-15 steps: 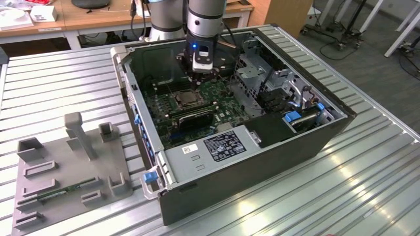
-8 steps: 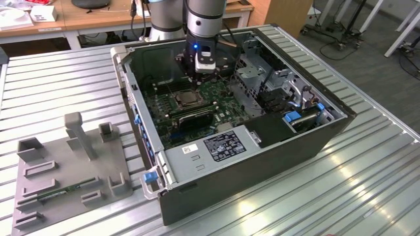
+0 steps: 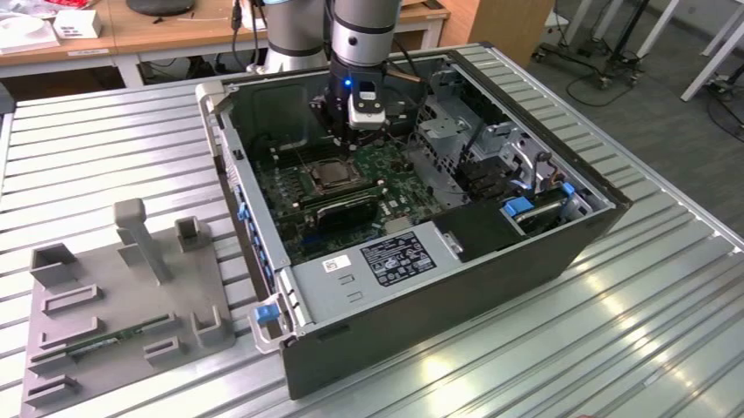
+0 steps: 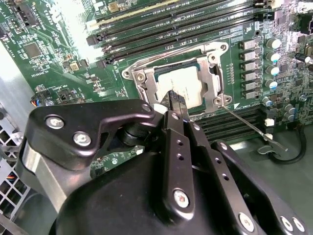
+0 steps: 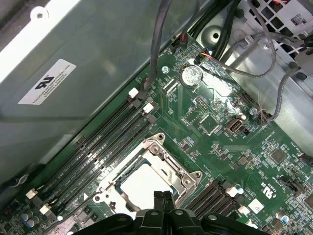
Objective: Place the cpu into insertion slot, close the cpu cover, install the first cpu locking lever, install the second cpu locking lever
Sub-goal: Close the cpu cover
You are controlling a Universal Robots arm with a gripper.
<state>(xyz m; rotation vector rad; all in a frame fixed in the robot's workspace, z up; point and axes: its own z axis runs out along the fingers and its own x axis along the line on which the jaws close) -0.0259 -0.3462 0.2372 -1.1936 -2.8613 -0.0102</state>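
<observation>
My gripper (image 4: 177, 100) hangs just above the insertion slot (image 3: 331, 177), fingers pressed together on nothing, while the cpu (image 4: 182, 78) lies seated in that slot under the lowered cpu cover (image 4: 213, 78), with one thin lever (image 4: 244, 125) angling away from a corner.

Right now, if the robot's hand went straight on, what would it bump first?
Probably the cpu, showing through the window of the cpu cover. The hand, fingers shut, points at it; depth is unclear, so the cover's frame might come first.
</observation>
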